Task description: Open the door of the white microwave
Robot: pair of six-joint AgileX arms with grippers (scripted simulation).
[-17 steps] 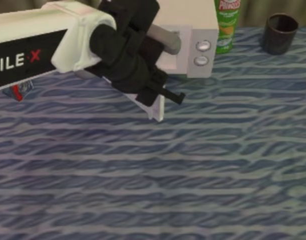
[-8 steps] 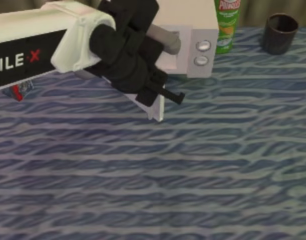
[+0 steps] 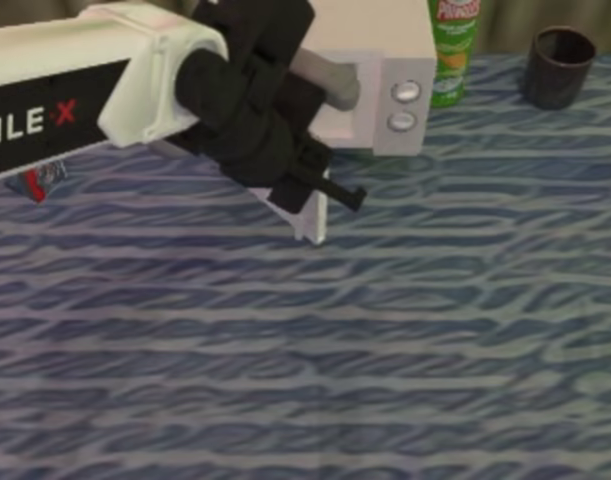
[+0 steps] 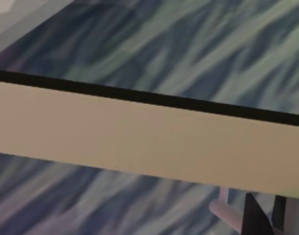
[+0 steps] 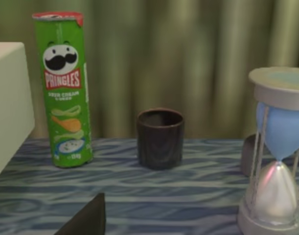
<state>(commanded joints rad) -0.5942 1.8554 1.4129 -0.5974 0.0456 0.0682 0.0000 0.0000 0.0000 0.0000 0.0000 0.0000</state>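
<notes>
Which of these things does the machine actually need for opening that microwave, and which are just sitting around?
Needed:
white microwave
door, swung out
left pincer, at the door's edge

Just sitting there:
Pringles can
dark cup
hourglass
small red object

Big white-and-black left arm (image 3: 135, 90) covered most of boxy white microwave (image 3: 385, 40) and most of its flat white door (image 3: 315, 215). Left gripper fingers hidden by black wrist; open or shut not clear. Tall green chip can (image 3: 453, 50) cut off by top edge. Small red-and-blue thing (image 3: 40, 180) half hidden under arm. Blue hourglass (image 5: 276, 147) cut off by picture's edge.
</notes>
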